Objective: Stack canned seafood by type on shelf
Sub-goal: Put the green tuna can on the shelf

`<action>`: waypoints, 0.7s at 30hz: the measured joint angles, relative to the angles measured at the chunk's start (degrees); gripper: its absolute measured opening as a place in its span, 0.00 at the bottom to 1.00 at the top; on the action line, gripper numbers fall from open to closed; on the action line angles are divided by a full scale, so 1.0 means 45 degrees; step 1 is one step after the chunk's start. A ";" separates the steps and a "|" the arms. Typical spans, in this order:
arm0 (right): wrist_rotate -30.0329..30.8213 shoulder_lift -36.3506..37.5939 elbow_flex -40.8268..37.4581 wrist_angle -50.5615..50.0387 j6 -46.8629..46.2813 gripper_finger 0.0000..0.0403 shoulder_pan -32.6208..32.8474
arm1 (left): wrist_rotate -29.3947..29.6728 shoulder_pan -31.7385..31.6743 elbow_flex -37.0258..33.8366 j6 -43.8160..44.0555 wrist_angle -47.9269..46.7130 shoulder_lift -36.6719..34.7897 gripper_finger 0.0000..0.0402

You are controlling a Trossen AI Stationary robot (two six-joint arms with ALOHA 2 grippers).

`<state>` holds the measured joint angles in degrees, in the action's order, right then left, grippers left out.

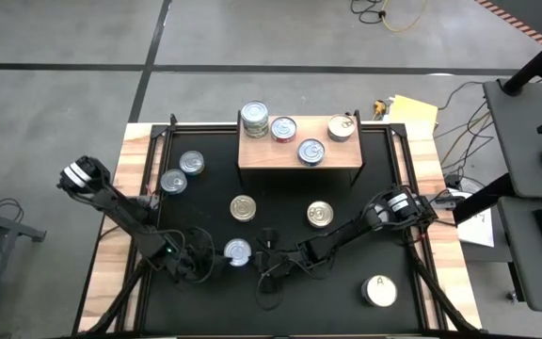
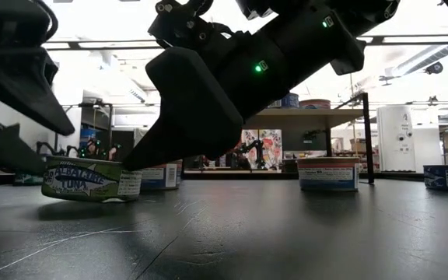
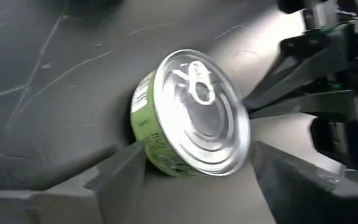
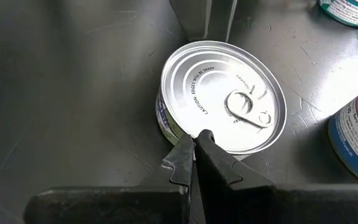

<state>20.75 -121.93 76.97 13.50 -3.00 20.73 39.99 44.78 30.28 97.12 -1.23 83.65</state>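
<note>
High view shows the can in play, a silver-topped tin (image 1: 238, 251) with a green label, tipped slightly with one side raised off the black tabletop (image 1: 280, 311) near the front edge, a bit left of centre. The left gripper (image 1: 207, 257) is right at it with its fingers on either side; in the left wrist view the fingers are up against the can (image 3: 191, 115), so it is gripped. The right gripper (image 1: 263, 247) comes in from the other side with its fingers pinched together, tips resting right at the can's rim, which the right wrist view (image 4: 197, 140) shows nicely. From the low view that same tin (image 2: 90, 180) reads as tuna. Further out, two gold-topped cans (image 1: 243, 208) sit mid-table, two silver ones (image 1: 183, 172) are off to the far left, and the white-topped "A" can (image 1: 379, 291) is alone at the near right. The shelf (image 1: 300, 153) at the far side carries a stack of cans (image 1: 255, 120) on its left end, a red-labelled can (image 1: 284, 129), a blue-rimmed one (image 1: 311, 152) and one more can (image 1: 342, 127) at its right end.
</note>
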 joint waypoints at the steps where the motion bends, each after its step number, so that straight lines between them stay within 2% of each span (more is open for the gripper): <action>1: -0.0005 0.0000 0.0000 0.0000 0.0003 0.02 0.0000 | 0.0000 -0.0043 0.0000 0.0097 0.0021 0.0141 0.73; 7: -0.0034 0.0000 -0.0019 -0.0204 0.0003 0.02 0.0000 | 0.0000 -0.0253 0.0000 0.0211 0.0507 0.0862 0.81; 21: -0.0095 -0.0005 -0.0068 -0.0330 0.0028 0.02 0.0022 | -0.0003 -0.0691 0.0000 -0.1568 0.2467 0.1354 0.81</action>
<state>20.32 -121.95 76.66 12.01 -2.87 20.83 39.98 41.67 30.28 90.06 9.87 89.75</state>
